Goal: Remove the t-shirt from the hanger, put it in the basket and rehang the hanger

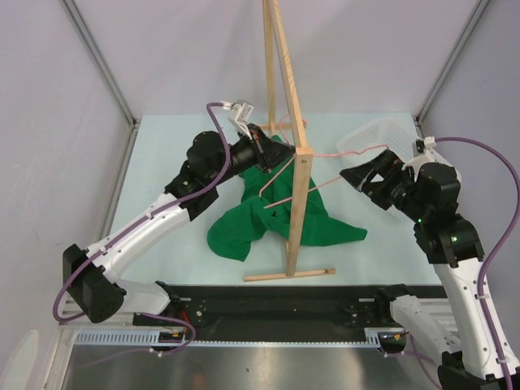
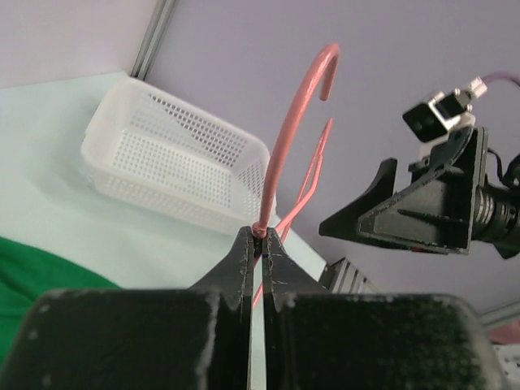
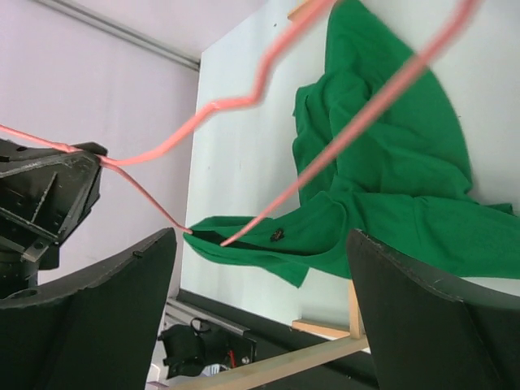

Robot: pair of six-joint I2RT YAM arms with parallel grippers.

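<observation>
The green t-shirt (image 1: 276, 218) lies crumpled on the table at the foot of the rack; it also shows in the right wrist view (image 3: 382, 179). The pink wire hanger (image 1: 321, 186) is held tilted above it, and one end still sits inside a shirt opening (image 3: 213, 237). My left gripper (image 1: 262, 148) is shut on the hanger's neck (image 2: 260, 230), just below the hook (image 2: 299, 122). My right gripper (image 1: 357, 175) is open and empty, to the right of the hanger; in its wrist view (image 3: 260, 305) the shirt and wire lie beyond its fingers (image 3: 89, 317).
The tall light wooden rack (image 1: 298, 175) stands in the middle, its base bar (image 1: 288, 275) near the front edge. A white perforated basket (image 1: 380, 136) sits at the back right and also shows in the left wrist view (image 2: 171, 154). Grey walls enclose the table.
</observation>
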